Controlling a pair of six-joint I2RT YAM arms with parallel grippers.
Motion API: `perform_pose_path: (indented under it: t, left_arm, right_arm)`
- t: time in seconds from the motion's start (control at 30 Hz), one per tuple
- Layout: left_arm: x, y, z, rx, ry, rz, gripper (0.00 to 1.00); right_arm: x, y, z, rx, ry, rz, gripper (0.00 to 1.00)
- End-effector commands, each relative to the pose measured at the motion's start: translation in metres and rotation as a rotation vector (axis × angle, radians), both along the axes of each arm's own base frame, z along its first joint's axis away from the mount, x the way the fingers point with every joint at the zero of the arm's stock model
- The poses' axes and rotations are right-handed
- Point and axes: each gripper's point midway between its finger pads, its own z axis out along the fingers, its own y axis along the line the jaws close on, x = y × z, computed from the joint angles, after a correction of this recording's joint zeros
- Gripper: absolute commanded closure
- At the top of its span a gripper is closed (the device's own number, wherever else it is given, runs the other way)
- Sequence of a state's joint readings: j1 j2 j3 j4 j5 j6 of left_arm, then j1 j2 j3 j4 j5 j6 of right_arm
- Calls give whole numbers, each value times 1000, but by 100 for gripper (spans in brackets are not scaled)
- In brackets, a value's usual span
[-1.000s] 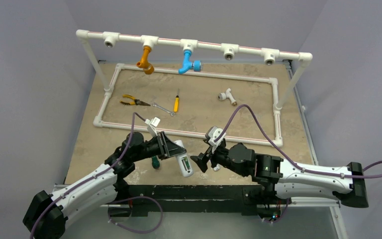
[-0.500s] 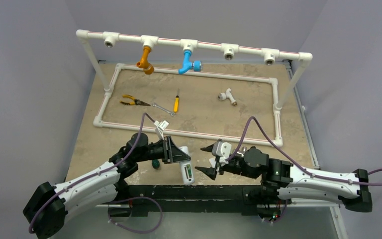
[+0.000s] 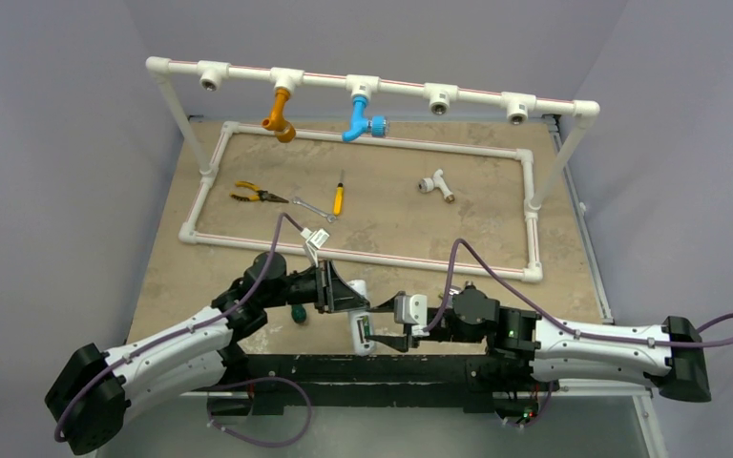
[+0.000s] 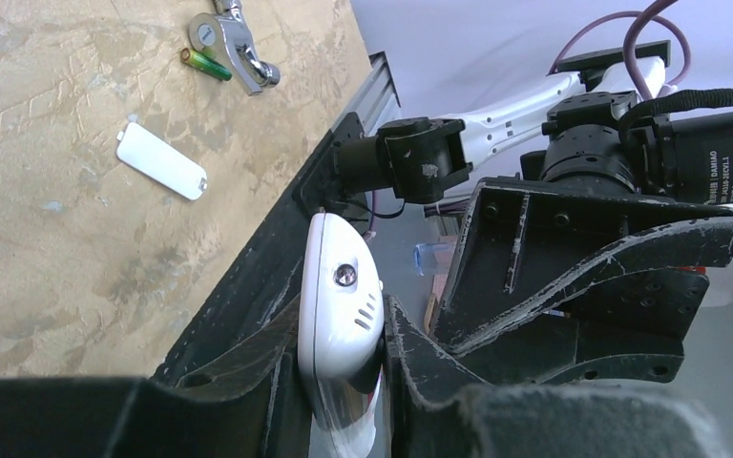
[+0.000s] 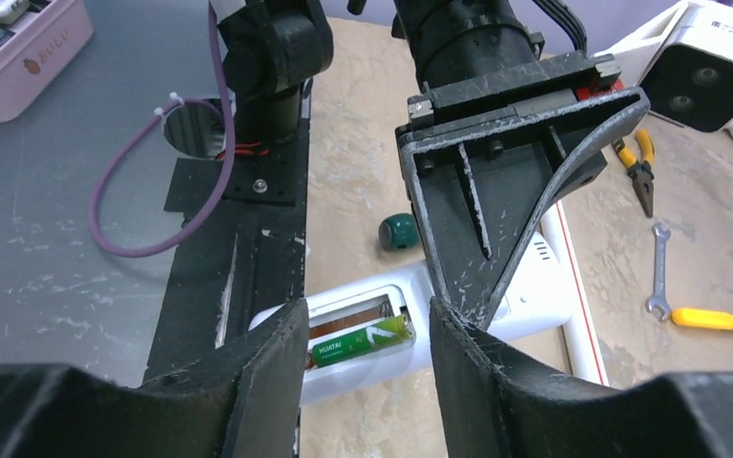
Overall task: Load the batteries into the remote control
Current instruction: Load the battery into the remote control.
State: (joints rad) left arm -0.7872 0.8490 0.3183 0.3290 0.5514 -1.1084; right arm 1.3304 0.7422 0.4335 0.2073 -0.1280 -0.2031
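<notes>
While the left claw point(image 4: 344, 377) clamps the remote control point(image 4: 339, 286), the right claw point(image 5: 365, 320) stands spread apart, astride a green battery point(image 5: 361, 342) seated in it.

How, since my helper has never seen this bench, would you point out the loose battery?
On the tan table near its front edge lies a small flat white cover plate. Just past it, beside a shiny metal piece, lies the loose battery: a slim green cylinder.
</notes>
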Motion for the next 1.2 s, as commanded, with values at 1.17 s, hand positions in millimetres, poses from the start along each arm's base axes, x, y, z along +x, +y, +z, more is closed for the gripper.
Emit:
perform_pose_path:
  t: [1.17]
  left_arm:
    - [-6,-15,41,-97,-128,-84,100]
  right_arm:
    - [-8,4,9,98,-82,64,64]
